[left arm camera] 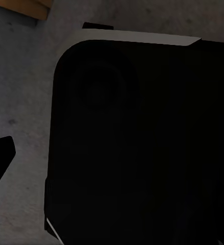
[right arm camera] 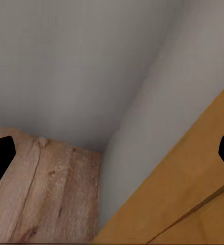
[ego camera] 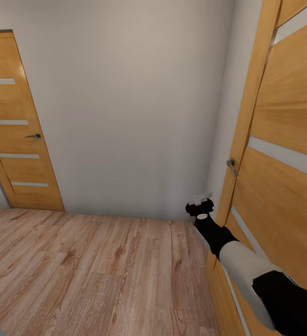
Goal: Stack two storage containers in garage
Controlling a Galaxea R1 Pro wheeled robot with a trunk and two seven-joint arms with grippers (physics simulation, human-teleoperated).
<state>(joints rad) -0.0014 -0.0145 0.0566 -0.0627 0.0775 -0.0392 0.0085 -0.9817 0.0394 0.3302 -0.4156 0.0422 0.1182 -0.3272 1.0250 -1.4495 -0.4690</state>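
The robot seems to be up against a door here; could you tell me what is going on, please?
It is in a hallway with a wood-plank floor, carrying nothing. Its right arm reaches toward the near door on its right, the right gripper open just below the door's handle and not touching it. A second, shut door stands at the far left. No containers are in sight, so it appears to be on its way between rooms.
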